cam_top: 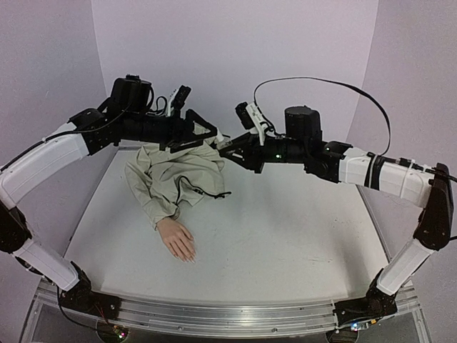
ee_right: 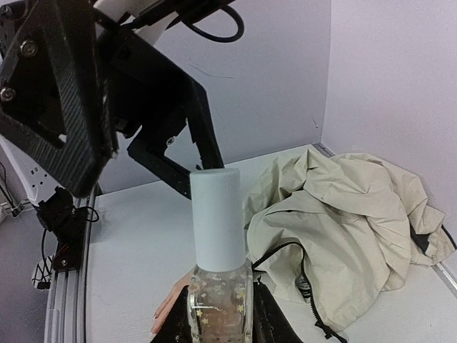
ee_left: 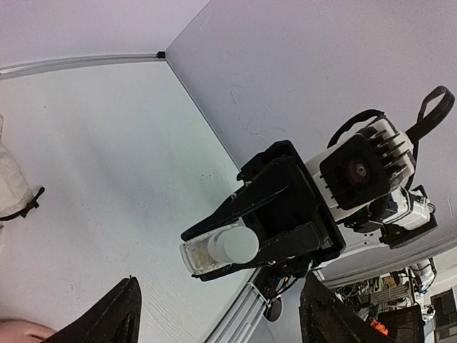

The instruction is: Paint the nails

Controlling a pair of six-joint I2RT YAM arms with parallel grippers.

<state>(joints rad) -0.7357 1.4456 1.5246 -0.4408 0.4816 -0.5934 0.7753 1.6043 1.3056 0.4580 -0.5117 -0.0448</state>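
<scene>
Where the left arm comes in from the left edge of the overhead view, it stretches across the back of the white counter, raised above a crumpled beige jacket. From the jacket's sleeve a flesh-pink mannequin hand lies flat on the counter toward the near edge. The nails sit at its fingertips, pointing toward the arm bases, well apart from both arms and too small to tell whether any colour is on them. Just right of the jacket's far end, the left fingers stand wide apart with nothing between them, as the left wrist view shows. They face the top of a small clear bottle with a white cylindrical cap, apart from it. That bottle is pinched at its glass body by the right fingers, which are closed tight on it. In the right wrist view it stands upright in their grip, its glass flecked with small golden specks and the cap on, with the left arm's black finger frame hanging above and behind the cap. Farther right, the right arm runs back over the counter to its base at the near right corner.
</scene>
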